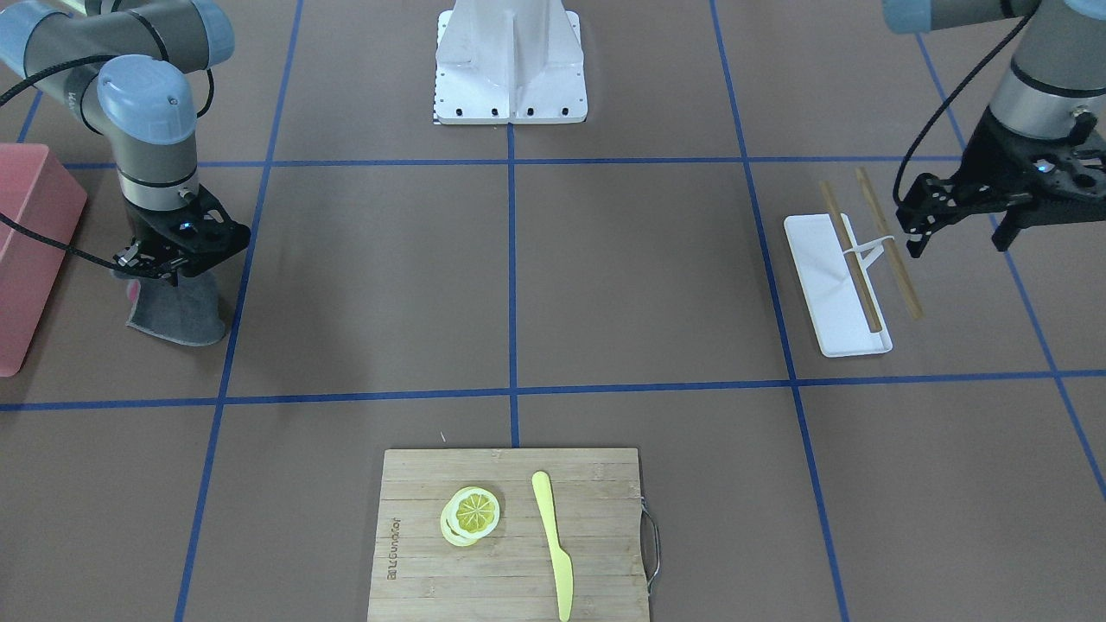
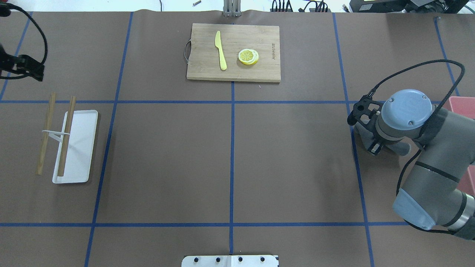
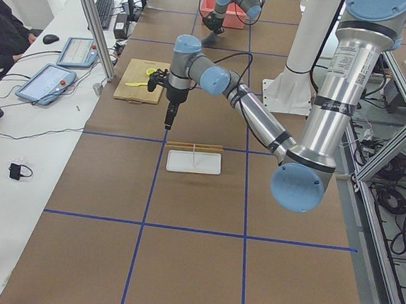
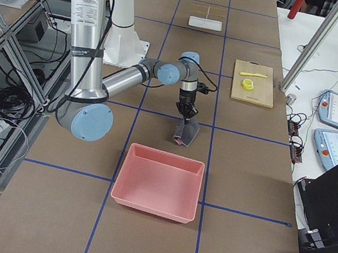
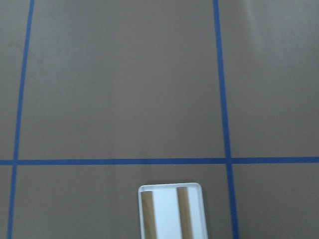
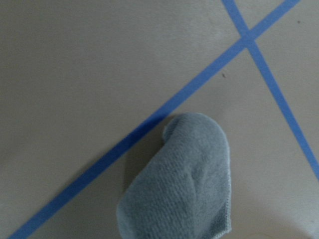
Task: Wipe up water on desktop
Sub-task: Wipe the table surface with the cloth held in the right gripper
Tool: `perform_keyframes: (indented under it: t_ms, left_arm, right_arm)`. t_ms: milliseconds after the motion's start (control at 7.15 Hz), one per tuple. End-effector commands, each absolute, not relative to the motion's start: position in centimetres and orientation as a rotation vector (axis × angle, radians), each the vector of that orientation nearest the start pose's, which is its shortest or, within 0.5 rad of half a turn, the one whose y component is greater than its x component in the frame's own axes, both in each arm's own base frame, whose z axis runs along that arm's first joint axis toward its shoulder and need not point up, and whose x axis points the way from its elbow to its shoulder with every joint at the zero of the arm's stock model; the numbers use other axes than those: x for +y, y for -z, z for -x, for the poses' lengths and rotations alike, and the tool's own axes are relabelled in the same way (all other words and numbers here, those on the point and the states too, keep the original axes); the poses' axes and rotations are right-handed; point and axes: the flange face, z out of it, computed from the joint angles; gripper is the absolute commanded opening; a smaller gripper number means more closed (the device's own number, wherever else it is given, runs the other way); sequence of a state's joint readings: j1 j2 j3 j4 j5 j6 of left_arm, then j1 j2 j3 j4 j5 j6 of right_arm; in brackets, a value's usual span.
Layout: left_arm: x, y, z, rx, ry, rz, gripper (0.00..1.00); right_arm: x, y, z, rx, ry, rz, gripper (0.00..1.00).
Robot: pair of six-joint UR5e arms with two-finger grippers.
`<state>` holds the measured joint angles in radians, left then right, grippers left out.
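Observation:
The desktop is brown with blue tape lines; I make out no clear wet patch on it. My right gripper is shut on a grey cloth, which hangs down from it with its lower end at the tabletop beside a tape line. The cloth also shows in the right wrist view and the exterior right view. My left gripper is open and empty, held above the table next to a white tray.
A pink bin stands just outboard of the cloth. Two wooden bars are held up above the white tray. A bamboo cutting board with lemon slices and a yellow knife sits at the operators' edge. The robot base stands opposite.

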<state>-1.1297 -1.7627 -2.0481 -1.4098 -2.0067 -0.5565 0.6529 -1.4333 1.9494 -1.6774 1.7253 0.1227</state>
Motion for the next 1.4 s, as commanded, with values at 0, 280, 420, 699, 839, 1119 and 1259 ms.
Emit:
perform_keyframes:
  t_ms: [0,280,420,699,839,1119,1259]
  left_arm:
    - [-51.5,-40.6,-7.3,0.536,-0.116,-0.27,0.98]
    - [-49.9,-45.4,-4.8,0.533,-0.13,-0.203,0.98]
    - [-48.9,-47.7,-3.4,0.512,-0.214,-0.198,0.98]
    - [-48.2,-48.9,-2.9,0.506,-0.23,-0.182,0.98]
    - [-47.9,-49.9,-2.8,0.501,-0.225,-0.163,0.98]
    - [-47.8,-49.9,-2.8,0.503,-0.218,-0.161,0.98]
    - [-47.8,-49.7,-2.9,0.507,-0.219,-0.163,0.98]
  right_arm:
    - [-38.3,-42.5,37.7,-0.436,0.822,-0.253,0.0]
    - [-34.7,-39.0,39.0,-0.553,0.753,-0.218,0.0]
    - [-33.6,-38.2,39.5,-0.6,0.717,-0.179,0.0]
    - [-34.0,-39.4,39.9,-0.576,0.709,-0.166,0.0]
    - [-36.5,-41.1,38.7,-0.534,0.665,-0.165,0.0]
    - [-41.9,-45.2,34.9,-0.462,0.682,-0.161,0.0]
    - [-44.3,-47.2,32.8,-0.431,0.691,-0.155,0.0]
